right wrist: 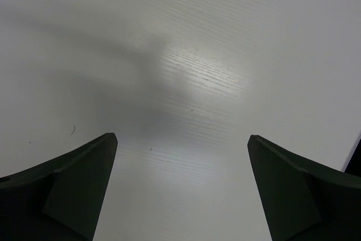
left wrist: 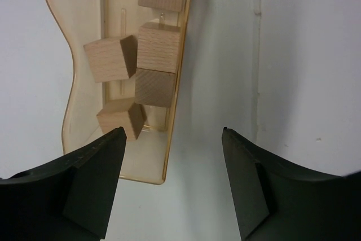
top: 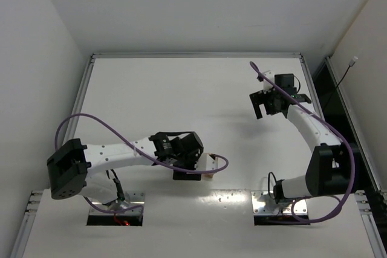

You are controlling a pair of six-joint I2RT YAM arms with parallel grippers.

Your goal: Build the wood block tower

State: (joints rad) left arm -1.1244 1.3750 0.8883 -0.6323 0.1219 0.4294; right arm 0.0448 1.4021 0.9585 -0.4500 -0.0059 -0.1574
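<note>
At the near edge of the white bench (top: 181, 89), the left gripper (left wrist: 172, 134) is partly open and closing. Its two dark fingers (left wrist: 93, 184) are well apart and nothing is gripped between them. Just beyond the fingertips, a translucent tan box (left wrist: 84, 21) is laid flat on the bench, its near end in front of the left finger. Five small wooden cubes (left wrist: 159, 46) are seen inside it, light tan with fine grain lines on their faces. They are scattered loosely and are not set up as a column. Three are lined along the box's right wall, and the nearer two of these touch. A fourth is tilted to their left, and the fifth is nearest the gripper. In the overhead view, the box is largely covered by the left arm's wrist. Farther back and to the right, the right gripper (right wrist: 181, 137) is held over bare bench, its jaws spread wide and empty.
</note>
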